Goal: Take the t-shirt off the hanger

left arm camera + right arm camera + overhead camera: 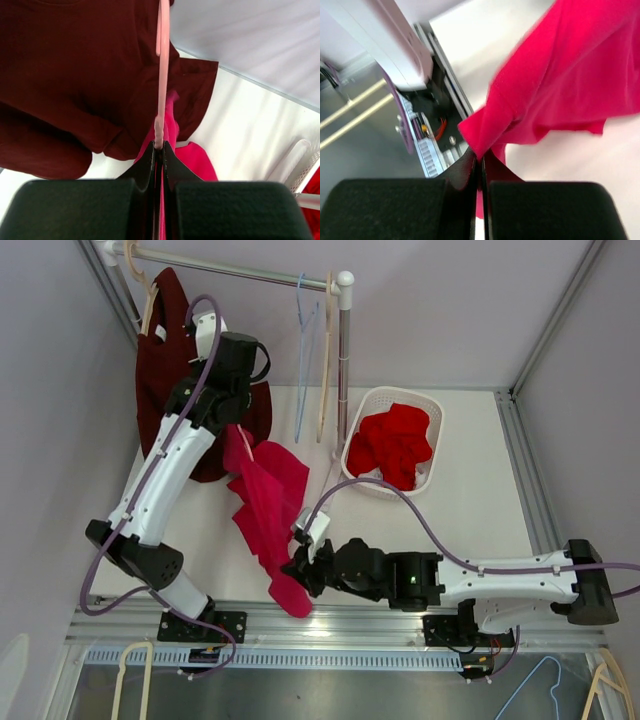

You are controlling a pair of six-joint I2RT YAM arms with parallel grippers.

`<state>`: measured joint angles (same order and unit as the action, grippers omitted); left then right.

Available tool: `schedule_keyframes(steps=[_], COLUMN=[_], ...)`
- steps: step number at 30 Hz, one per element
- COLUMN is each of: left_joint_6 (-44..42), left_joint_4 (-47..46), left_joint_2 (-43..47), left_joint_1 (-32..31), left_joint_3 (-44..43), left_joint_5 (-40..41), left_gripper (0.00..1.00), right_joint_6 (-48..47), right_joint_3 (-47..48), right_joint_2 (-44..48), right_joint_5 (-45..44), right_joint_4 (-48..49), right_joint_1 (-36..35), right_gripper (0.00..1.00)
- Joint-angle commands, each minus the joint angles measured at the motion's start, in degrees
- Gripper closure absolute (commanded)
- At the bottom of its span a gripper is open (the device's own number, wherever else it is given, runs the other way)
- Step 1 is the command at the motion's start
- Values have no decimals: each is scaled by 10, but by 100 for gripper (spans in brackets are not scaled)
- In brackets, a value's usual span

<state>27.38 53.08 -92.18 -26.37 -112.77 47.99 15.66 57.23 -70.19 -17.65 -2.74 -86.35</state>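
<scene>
At the left of the bench (460,510), the pink hanger (162,75) was pinched in the jaws of the left gripper (160,150). The t-shirt (265,495) was hung from it, its lower hem pinched by the right gripper (481,159). Stripping was judged in hand; a steady pull on the hem, away from the hanger, was called for next.

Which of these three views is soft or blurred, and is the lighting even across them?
Right wrist: the pink t-shirt is smeared, probably motion blur. Left wrist: the pink hanger and maroon shirt are fairly crisp, while the tool's fingers up close are dark and featureless. Top external: sharp, evenly lit, only faint shadows on the table, no glare.
</scene>
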Motion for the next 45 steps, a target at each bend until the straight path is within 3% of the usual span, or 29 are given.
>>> schedule_keyframes(steps=[1,6,9,13,16,20,24,27,28,29,30,31,37,44,45], left_joint_6=[-7,-7,16,16,8,-14,-28,-33,-34,-35,-36,-38,-46,-49,-49], left_joint_4=[-41,-26,43,36,47,110,135,136,135,135,135,136,128,123,121], left_joint_2=[7,10,35,138,219,277,318,332,333,336,334,333,342,339,341], left_joint_1=[13,13,13,12,12,12,12,12,12,12,12,12,12,12,12], left_joint_3=[-39,-59,-79,5,56,20,-12,-18,-17,-14,-14,-13,-6,-1,6], left_joint_5=[1,-21,-70,-257,-303,-280,-257,-239,-235,-231,-228,-228,-208,-201,-200], left_gripper=[99,99,99,99,99,99,99,99,99,99,99,99,99,99,99], right_joint_6=[52,48,43,25,26,39,21,4,3,2,7,11,24,30,29], right_joint_3=[-29,-20,23,75,115,164,272,349,404,431,457,501,590,598,587], right_joint_2=[-8,-71,-118,-151,-178,-236,-338,-437,-485,-508,-530,-549,-653,-703,-697], right_joint_5=[4,11,7,22,38,74,107,104,98,95,88,79,93,80,89], right_joint_4=[12,39,7,-9,-20,-41,-90,-156,-194,-213,-233,-265,-321,-358,-355], right_joint_1=[-20,-16,6,91,164,237,260,256,256,256,257,257,261,263,263], right_gripper=[100,100,100,100,100,100,100,81,57,44,15,3,0,0,7])
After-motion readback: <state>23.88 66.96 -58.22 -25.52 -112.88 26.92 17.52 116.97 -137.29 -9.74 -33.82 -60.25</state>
